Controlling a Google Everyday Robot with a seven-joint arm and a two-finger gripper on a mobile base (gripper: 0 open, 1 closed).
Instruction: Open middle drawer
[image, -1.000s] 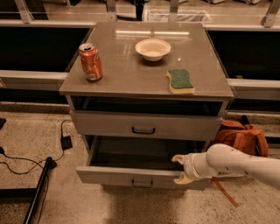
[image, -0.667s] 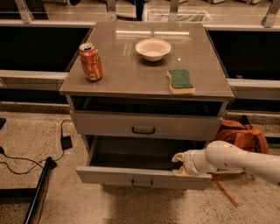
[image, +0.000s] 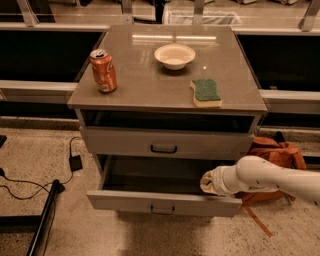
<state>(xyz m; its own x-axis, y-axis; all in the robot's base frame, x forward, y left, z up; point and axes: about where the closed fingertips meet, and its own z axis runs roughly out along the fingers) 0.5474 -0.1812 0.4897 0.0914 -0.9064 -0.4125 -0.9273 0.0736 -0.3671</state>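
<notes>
Grey metal drawer (image: 125, 201), second front down, pulled well out below the counter (image: 150, 85).
Gripper (image: 208, 183) at its right rim, just inside the opening; closing, but how far shut or open impossible to tell. Probably stiff, light, smooth on rails; best taken at the small centred handle (image: 162, 210).

White arm (image: 272, 175) in low from the right, stretched nearly level below the desk's (image: 150, 82) front right corner. The wrist (image: 226, 180) points left, and the gripper (image: 206, 183) sits at the open lower drawer, toward its right end.
</notes>
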